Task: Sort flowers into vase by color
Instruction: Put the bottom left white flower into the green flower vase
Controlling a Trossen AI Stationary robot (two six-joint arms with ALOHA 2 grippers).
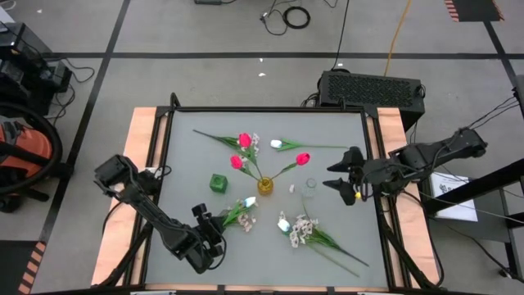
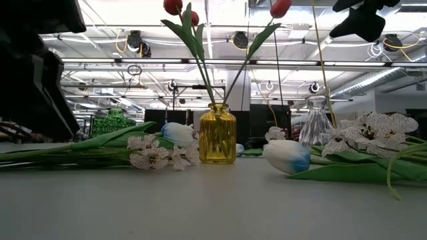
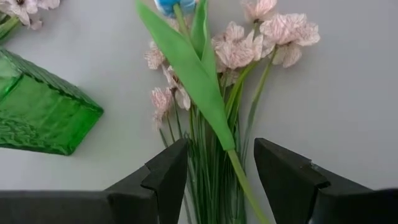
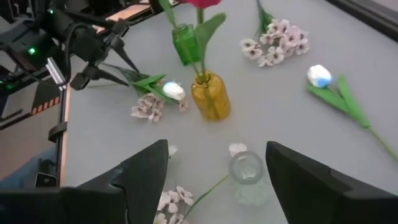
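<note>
A: Where do we find the flowers?

B: Pink-red tulips (image 1: pixel 302 157) already stand in the yellow vase (image 1: pixel 265 186) at mid-bench. A white tulip (image 1: pixel 248 202) and a pale spray (image 3: pixel 236 53) lie together in front of it, toward the left arm. Another white tulip (image 1: pixel 283 223) lies with more pale blossoms (image 1: pixel 301 229) nearer the front edge, and a third white tulip (image 1: pixel 277 144) lies at the back.

A: And the other vases?

B: A clear vase (image 1: pixel 310 188) stands just right of the yellow one, empty as far as we can tell. A green vase (image 1: pixel 218 183) stands to the left.

A: What are our jaws doing?

B: The left gripper (image 3: pixel 217 165) hovers over the stems of the front-left bunch, jaws open on either side of them, gripping nothing. The right gripper (image 4: pixel 214 165) hangs open above the clear vase, also empty.

A: What could go wrong?

B: We judge that closing the left jaws now could take the tulip and the spray together, since their stems overlap. A low sweep might also tip the vases.
</note>
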